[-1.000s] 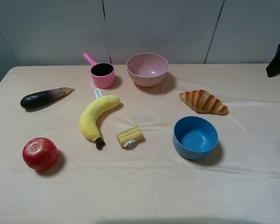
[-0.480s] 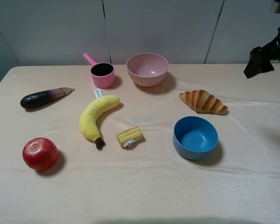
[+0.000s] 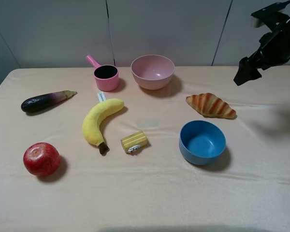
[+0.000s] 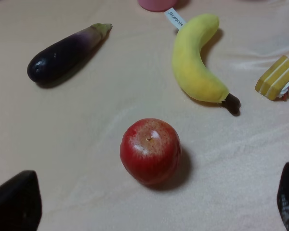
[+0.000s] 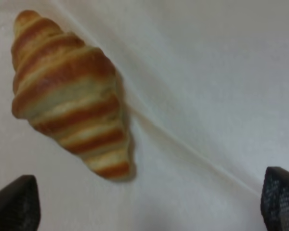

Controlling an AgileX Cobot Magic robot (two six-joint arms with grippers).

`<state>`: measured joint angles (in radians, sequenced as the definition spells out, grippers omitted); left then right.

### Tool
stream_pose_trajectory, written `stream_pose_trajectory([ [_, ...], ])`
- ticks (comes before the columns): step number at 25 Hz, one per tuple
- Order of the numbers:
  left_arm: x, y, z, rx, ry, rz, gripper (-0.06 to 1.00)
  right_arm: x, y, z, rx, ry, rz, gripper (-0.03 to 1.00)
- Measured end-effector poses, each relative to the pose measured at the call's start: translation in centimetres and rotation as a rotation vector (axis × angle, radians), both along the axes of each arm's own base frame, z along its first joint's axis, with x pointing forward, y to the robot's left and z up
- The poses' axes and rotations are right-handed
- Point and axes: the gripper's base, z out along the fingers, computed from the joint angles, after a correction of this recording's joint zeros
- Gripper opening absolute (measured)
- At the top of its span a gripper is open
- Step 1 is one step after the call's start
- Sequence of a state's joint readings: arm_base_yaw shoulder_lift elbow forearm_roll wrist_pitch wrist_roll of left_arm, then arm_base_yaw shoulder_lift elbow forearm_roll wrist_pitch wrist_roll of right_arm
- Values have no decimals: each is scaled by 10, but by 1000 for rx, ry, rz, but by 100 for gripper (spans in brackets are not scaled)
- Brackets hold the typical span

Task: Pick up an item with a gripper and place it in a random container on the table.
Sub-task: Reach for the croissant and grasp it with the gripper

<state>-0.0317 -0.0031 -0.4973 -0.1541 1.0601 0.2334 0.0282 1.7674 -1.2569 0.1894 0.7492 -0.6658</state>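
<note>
Right gripper (image 3: 245,75): farther into the overhead view than a second ago, when only its tip showed at the right edge; it now hangs over the table's (image 3: 145,193) far right.
Right jaws: wide apart, gripping nothing.
Croissant (image 3: 210,105): unmoved on the cloth, lying between the pink bowl (image 3: 152,71) and the blue bowl (image 3: 202,141), nearer the blue one.
Gap to croissant: smaller than before; no contact, though height above the cloth is hard to judge.
Pink bowl: upright at the far side, unchanged.
Left gripper (image 4: 151,207): jaws apart, the apple (image 4: 150,150) just ahead.
</note>
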Motion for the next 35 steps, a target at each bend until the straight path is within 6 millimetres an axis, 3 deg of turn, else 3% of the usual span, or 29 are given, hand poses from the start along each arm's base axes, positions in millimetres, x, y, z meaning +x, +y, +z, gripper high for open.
stream_pose_trajectory([
  [13, 0, 0, 0, 0, 0, 0, 99, 31, 42, -38, 20, 32, 99, 69],
  [35, 0, 0, 0, 0, 0, 0, 99, 37, 56, -97, 20, 156, 114, 69],
])
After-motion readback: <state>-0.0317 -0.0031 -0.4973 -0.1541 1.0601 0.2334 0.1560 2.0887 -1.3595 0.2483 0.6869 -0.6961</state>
